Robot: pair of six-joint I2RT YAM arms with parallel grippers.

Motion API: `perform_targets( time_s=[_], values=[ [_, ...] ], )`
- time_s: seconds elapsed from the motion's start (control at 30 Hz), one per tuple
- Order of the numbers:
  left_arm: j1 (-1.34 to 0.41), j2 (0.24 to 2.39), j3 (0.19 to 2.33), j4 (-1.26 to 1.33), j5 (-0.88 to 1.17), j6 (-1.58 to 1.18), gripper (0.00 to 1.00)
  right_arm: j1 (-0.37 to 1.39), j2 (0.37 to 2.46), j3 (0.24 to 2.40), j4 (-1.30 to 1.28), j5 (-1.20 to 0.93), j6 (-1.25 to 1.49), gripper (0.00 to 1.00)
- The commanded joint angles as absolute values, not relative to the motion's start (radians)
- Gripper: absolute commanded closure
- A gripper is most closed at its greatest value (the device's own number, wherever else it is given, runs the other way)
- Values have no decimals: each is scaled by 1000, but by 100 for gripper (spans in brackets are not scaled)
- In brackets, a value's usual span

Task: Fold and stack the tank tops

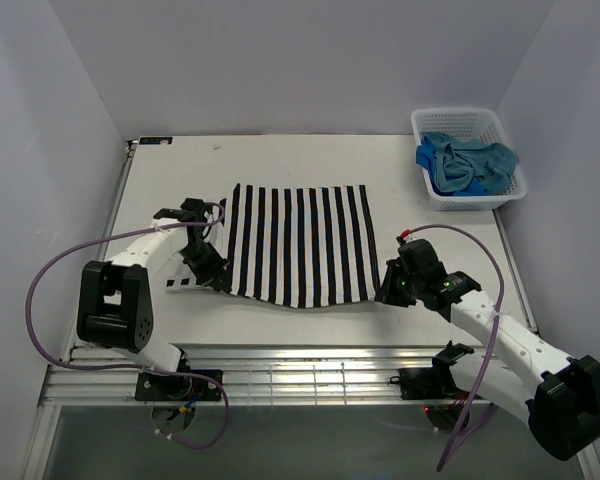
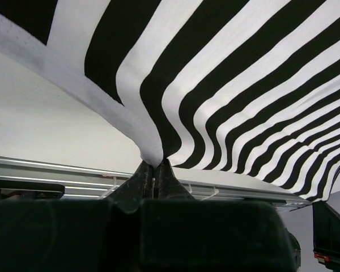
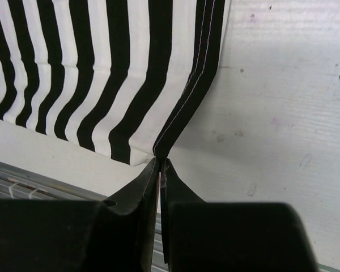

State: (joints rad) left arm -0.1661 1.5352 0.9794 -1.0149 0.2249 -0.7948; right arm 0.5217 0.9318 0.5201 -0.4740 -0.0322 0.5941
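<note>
Left gripper [image 1: 213, 268] and right gripper [image 1: 387, 291] are clamped on the lower-left and lower-right corners of the striped top [image 1: 300, 240], which is spread mid-frame above them, its lower edge strung between them.

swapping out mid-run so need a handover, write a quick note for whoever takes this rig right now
Left gripper shut on the striped tank top's near left corner; right gripper shut on its near right corner.
It lies spread on the table, near edge lifted. Two blue tops sit bunched in the basket.
Done: striped tank top laid out and gripped. Left: fold it, fold the blue tops, stack all three.
</note>
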Motion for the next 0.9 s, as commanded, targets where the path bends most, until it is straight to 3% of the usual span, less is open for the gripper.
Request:
perform_targets(
  time_s=[0.0,0.87],
  values=[
    [-169,1572,1058,-1045,242,-762,100,494,968,613,-485,-8,568,92],
    [-164,1888,1439,-1134,186,-712,100,296,1292,874,-446,-101,391,92]
  ],
)
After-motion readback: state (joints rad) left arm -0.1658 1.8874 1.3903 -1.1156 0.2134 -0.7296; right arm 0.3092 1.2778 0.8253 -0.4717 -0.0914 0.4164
